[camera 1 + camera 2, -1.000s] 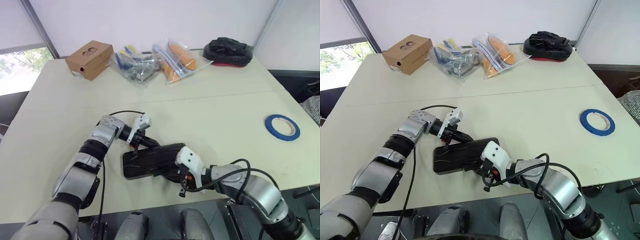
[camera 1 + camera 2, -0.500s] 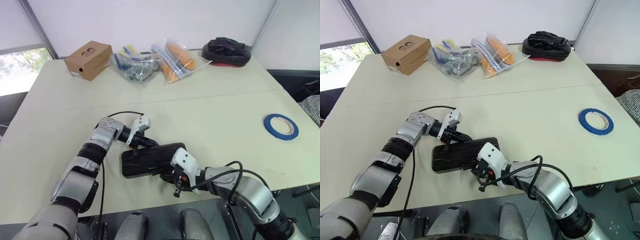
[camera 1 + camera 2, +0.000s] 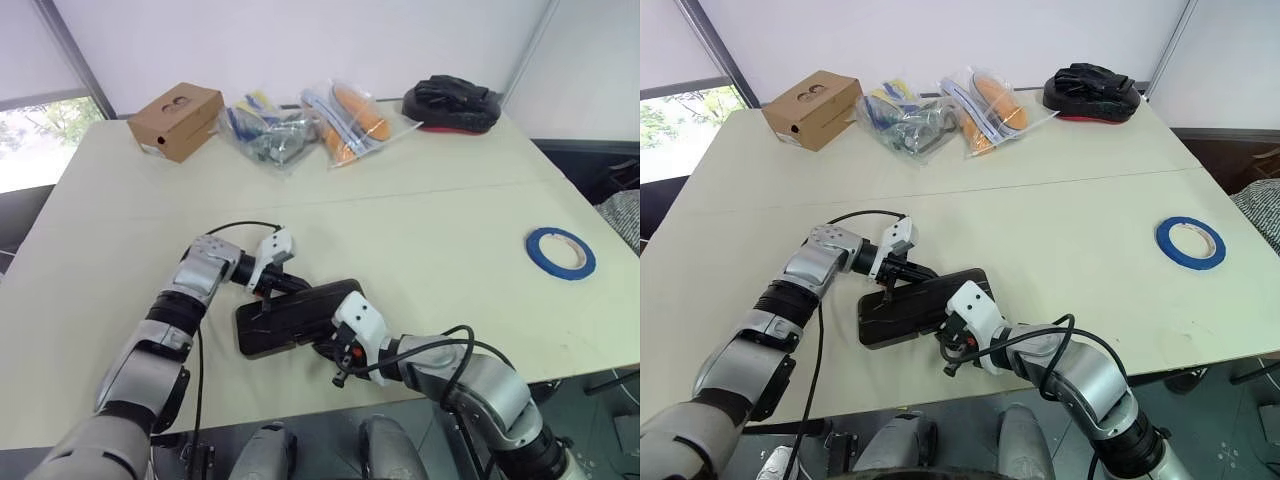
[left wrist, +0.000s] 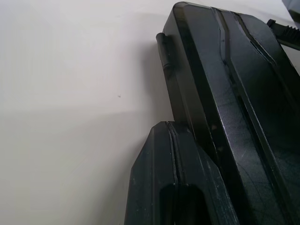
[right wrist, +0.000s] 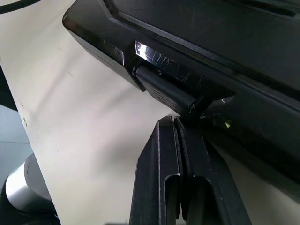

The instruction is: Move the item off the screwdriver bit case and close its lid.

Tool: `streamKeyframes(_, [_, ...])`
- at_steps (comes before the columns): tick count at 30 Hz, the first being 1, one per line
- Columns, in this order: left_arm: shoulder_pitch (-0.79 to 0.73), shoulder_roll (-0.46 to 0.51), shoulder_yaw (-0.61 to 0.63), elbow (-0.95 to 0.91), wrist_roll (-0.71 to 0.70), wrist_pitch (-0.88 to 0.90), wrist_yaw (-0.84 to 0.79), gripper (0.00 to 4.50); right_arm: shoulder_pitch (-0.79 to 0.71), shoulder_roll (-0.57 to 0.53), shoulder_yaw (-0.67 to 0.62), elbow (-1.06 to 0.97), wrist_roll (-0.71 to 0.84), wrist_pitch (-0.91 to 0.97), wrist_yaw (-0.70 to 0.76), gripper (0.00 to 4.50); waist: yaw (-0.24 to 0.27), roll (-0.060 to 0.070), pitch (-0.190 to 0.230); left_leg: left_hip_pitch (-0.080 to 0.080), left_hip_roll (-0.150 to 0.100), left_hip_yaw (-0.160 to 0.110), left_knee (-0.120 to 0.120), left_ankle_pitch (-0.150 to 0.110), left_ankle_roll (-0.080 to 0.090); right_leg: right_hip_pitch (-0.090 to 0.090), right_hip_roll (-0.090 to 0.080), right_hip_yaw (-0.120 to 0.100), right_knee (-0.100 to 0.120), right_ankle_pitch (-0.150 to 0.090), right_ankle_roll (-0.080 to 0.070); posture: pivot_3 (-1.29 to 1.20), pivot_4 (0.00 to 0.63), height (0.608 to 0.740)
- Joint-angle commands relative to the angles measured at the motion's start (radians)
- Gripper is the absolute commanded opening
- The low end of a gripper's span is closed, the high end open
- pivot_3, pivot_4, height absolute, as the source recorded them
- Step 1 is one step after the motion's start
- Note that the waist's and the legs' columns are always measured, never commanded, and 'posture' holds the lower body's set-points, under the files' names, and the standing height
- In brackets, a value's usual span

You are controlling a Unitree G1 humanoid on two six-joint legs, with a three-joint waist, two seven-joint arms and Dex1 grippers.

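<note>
My left hand (image 4: 169,123), pinched closed and empty, touches the case's (image 3: 285,318) far edge; my right hand (image 5: 174,120), likewise closed, presses its near edge.

The bit case (image 3: 295,316) is plain black, and the desk (image 3: 420,220) is pale cream. The tape roll (image 3: 560,252) at right is blue. The box (image 3: 178,120) at upper left is brown.
</note>
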Motion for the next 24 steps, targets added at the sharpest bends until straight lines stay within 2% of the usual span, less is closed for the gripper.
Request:
streamKeyframes(1, [0.001,-0.041,-0.034,0.036,0.000,-0.012,-0.031,0.00,-0.026,-0.038,-0.090,-0.054,-0.027,0.008,-0.036,0.06,0.002,0.000,0.000,0.000,0.000,0.000,0.000,0.000,0.000,0.000,0.000,0.000,0.000,0.000,0.000,0.00,0.150,0.740])
streamKeyframes(8, [-0.059,-0.031,0.064,0.087,-0.042,-0.007,0.018,0.00,0.049,-0.176,-0.141,-0.190,0.030,0.038,0.035,0.06,0.020,0.000,0.001,-0.001,-0.001,0.000,0.001,-0.001,0.001,0.001,-0.001,0.000,-0.001,0.000,0.000,0.00,0.150,0.740])
streamKeyframes(12, [-0.053,0.005,0.128,0.033,-0.084,0.016,0.041,0.00,0.117,-0.288,-0.233,-0.287,0.071,0.036,0.097,0.06,0.019,-0.001,0.001,-0.002,-0.001,0.000,0.001,-0.001,0.001,-0.001,0.000,0.000,-0.001,0.000,0.000,0.00,0.150,0.740])
streamKeyframes(16, [-0.015,0.056,0.187,-0.107,-0.141,0.081,0.069,0.00,0.169,-0.393,-0.410,-0.337,0.125,0.033,0.170,0.06,0.018,-0.002,0.003,-0.002,0.000,0.000,0.000,-0.001,0.002,-0.001,0.000,0.000,-0.001,0.000,0.000,0.00,0.150,0.740])
streamKeyframes(20, [0.037,0.118,0.252,-0.300,-0.231,0.216,0.096,0.00,0.157,-0.482,-0.599,-0.334,0.184,0.025,0.251,0.06,0.020,-0.002,0.004,-0.002,0.000,0.000,0.000,-0.001,0.002,0.000,0.000,0.000,-0.001,0.000,0.000,0.00,0.150,0.740])
streamKeyframes(24, [0.109,0.186,0.303,-0.458,-0.297,0.283,0.110,0.00,0.141,-0.566,-0.697,-0.299,0.210,-0.006,0.323,0.06,0.021,-0.002,0.006,-0.002,0.000,0.000,0.000,-0.001,0.002,0.000,0.000,0.000,-0.001,0.000,0.000,0.00,0.150,0.740])
